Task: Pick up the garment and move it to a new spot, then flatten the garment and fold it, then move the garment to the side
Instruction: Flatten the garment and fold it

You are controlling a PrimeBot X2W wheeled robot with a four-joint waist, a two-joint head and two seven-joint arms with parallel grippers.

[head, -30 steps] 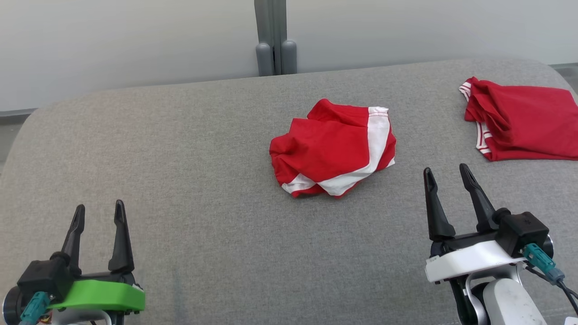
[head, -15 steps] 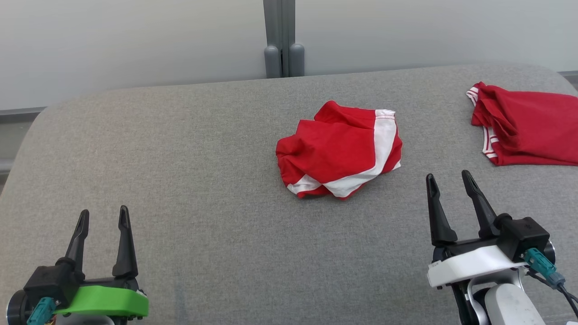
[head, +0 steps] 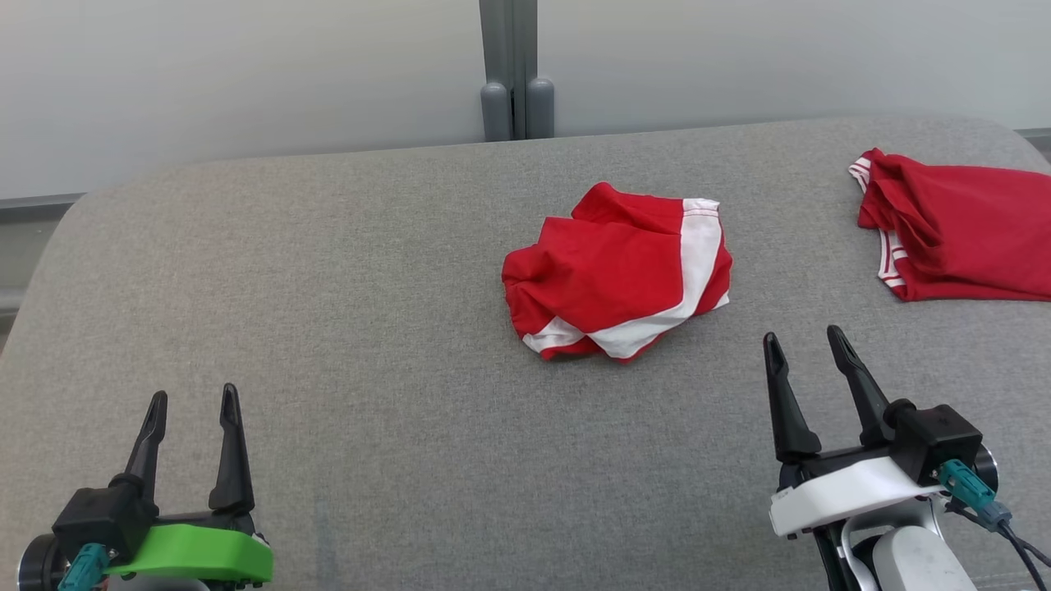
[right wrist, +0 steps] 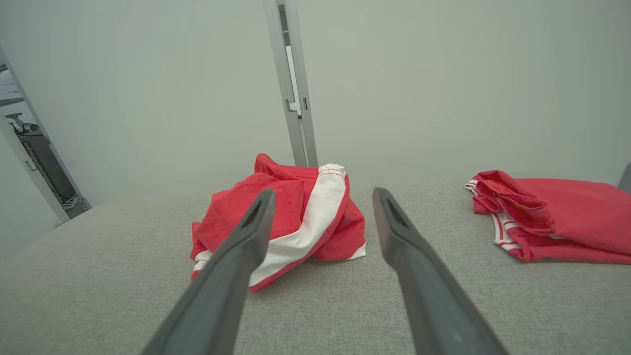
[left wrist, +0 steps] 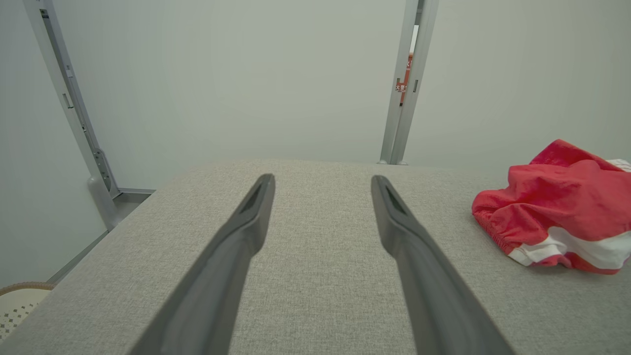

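A crumpled red garment with a broad white stripe (head: 617, 275) lies bunched near the middle of the grey padded table (head: 328, 287). In the left wrist view the garment (left wrist: 557, 217) sits at the right edge; in the right wrist view the garment (right wrist: 286, 217) lies just ahead of the fingers. My left gripper (head: 192, 400) stands open at the lower left, far from the cloth, with nothing between its fingers. My right gripper (head: 803, 340) is open at the lower right, a short way in front and to the right of the garment, holding nothing.
A second red garment with thin white stripes (head: 956, 223) lies flattish at the table's far right, also seen as the second garment (right wrist: 552, 217). A grey post (head: 511, 70) stands behind the table against a pale wall. A woven basket rim (left wrist: 19, 296) shows beyond the table's left edge.
Both grippers have drawn back a little toward the bottom of the head view. Before that the camera shifted, moving the whole scene slightly right and down. The garments lie as before.
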